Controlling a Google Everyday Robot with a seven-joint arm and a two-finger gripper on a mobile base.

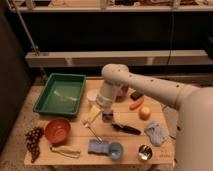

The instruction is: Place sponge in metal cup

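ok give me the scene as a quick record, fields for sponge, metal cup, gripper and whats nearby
sponge: flat on the table, front edge, next to the light blue cup
metal cup: upright, front right, apart from the sponge
gripper: over the table's middle, fingers open, holding nothing
task state: sponge not yet in the metal cup
nearby: green tray back left, red bowl front left, rag right
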